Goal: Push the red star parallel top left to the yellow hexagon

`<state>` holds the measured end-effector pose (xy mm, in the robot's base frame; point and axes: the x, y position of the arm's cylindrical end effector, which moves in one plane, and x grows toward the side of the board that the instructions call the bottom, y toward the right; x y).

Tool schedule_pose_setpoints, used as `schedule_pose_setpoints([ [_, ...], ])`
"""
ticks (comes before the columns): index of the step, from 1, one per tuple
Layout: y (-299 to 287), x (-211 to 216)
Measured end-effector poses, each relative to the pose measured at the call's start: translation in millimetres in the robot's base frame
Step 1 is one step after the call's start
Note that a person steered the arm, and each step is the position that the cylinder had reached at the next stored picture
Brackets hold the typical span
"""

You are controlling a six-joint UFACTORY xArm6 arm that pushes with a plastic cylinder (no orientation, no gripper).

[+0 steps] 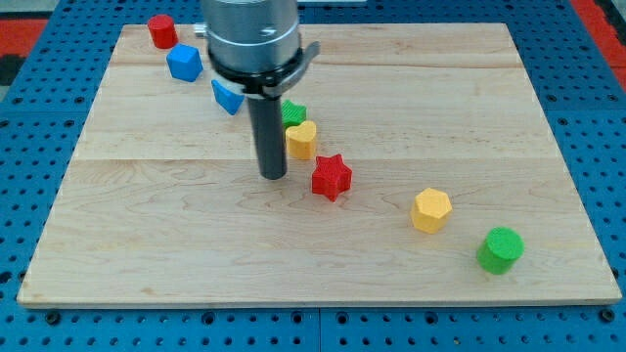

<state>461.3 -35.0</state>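
Observation:
The red star [332, 177] lies near the middle of the wooden board [147, 235]. The yellow hexagon [431, 209] lies to its lower right, a clear gap between them. My tip [273, 176] rests on the board just left of the red star, a small gap apart. The rod rises from the tip to the arm's grey body at the view's top.
A yellow block [301, 140] and a green block [293, 112] sit just above the star, right of the rod. A blue block [227, 96], a blue triangle [184, 63] and a red cylinder [161, 31] trail to the top left. A green cylinder [501, 249] sits at the lower right.

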Motion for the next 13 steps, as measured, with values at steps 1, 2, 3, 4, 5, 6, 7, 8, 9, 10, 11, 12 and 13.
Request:
schedule_pose_setpoints([
  [1,52.2,8.4],
  [2,84.4,9.9],
  [3,44.1,8.7],
  [4,63.0,-15.9],
  [5,90.1,-47.3],
  [6,179.4,-28.3],
  [7,217.3,0.9],
  [8,209.0,11.0],
  [9,193.2,14.8],
  [10,168.4,14.8],
  [11,141.6,14.8],
  [12,130.1,14.8],
  [13,119.6,14.8],
])
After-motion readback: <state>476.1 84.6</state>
